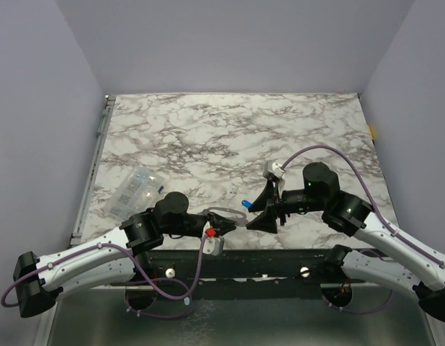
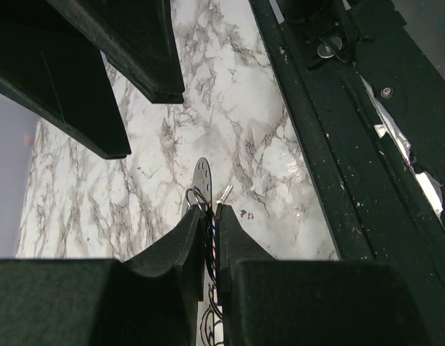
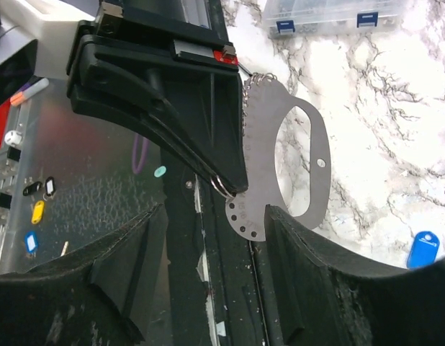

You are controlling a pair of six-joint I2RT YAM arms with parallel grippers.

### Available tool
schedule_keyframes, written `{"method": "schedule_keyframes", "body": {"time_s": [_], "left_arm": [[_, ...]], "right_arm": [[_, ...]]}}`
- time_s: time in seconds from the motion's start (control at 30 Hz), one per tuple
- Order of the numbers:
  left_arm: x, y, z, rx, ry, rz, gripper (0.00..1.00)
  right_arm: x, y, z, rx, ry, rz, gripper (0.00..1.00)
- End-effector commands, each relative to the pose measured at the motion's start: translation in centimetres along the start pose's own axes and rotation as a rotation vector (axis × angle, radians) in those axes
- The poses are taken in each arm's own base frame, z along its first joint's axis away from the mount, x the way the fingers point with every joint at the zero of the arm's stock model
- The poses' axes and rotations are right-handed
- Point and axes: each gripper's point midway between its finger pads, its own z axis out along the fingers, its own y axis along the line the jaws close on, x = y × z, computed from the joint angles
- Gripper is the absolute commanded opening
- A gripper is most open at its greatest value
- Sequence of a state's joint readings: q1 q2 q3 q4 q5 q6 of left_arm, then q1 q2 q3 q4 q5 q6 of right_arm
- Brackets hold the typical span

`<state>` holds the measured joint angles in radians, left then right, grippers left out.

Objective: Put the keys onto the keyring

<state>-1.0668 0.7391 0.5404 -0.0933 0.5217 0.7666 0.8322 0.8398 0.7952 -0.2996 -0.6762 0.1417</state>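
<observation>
**Worktop** (image 1: pixel 208 137): marbled. Both arms work at its near edge, tips close together.

**Left arm** (image 1: pixel 93 256): reaches in low from the side. The left pincer (image 3: pixel 226 184) is clenched on the keyring, tips pressed flat against one long edge.

**Right arm** (image 1: pixel 366 223): folded in towards the middle. The right pincer (image 1: pixel 260 213) is released and holds nothing. Its jaws stand wide, and the keyring's lower end hangs in the gap between them without touching either.

**Clear plastic box** (image 1: pixel 138 189): lies well beyond the left pincer on its outer side. It is not part of this step.

**Keyring** (image 3: pixel 260 144): a flat pale metal plate with a D-shaped opening and a row of small holes along the gripped edge. It is held off the worktop, upright and slightly tilted, broad face towards the right wrist camera. Small wire loops show at the left pincer's tips.

**Keys:** the blue-headed key (image 3: pixel 423 249) lies flat on the worktop, just beyond the right pincer's outer jaw and apart from the keyring. A small silver piece (image 2: pixel 224 192) sits just beside the left pincer's tips. I cannot tell whether it is a key. No other silver keys can be made out.

**Step in hand (judgement):** the right pincer closes on the held keyring's free end to take it from the left pincer.

To do it well:
- Keep the right jaws clear of the plate until they close, so they do not knock it askew in the left grip.
- Close over the keyring's free end and pinch it firmly.
- Keep the left grip firm and still until the right pincer has hold. The plate is thin and could pivot.
- Approach the plate edge-on and slowly.
</observation>
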Motion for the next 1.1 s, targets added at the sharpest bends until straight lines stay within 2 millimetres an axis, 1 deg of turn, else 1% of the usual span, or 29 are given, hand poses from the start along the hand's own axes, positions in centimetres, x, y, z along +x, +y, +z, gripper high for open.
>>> {"method": "schedule_keyframes", "body": {"time_s": [0.0,0.1,0.23,0.43,0.6,0.77,0.9,1.07], "left_arm": [[-1.2,0.2,0.0,0.007,-0.048,0.031,0.0],[-1.0,0.2,0.0,0.007,-0.045,0.04,0.0],[-1.0,0.1,0.0,0.01,-0.047,0.038,0.0],[-1.4,0.0,0.1,0.022,-0.062,0.033,0.0],[-1.5,0.0,0.0,0.02,-0.066,0.03,0.0],[-1.5,-0.1,0.0,0.022,-0.069,0.027,0.0],[-1.4,-0.1,0.1,0.021,-0.068,0.025,0.0],[-1.4,-0.1,0.1,0.017,-0.068,0.02,0.0]], "right_arm": [[-0.2,-0.7,0.5,0.011,-0.006,-0.049,0.64],[0.0,-1.1,0.7,0.025,0.005,-0.043,0.64],[0.7,-0.5,0.9,-0.025,0.019,-0.045,0.62],[1.2,0.0,1.6,-0.056,0.019,-0.103,0.58],[2.1,-0.6,2.4,-0.01,0.038,-0.222,0.57],[2.2,-1.1,2.5,0.021,0.011,-0.327,0.57],[2.4,-1.7,2.8,0.054,0.02,-0.373,0.55],[3.2,-2.0,3.8,0.086,0.068,-0.421,0.53]]}}
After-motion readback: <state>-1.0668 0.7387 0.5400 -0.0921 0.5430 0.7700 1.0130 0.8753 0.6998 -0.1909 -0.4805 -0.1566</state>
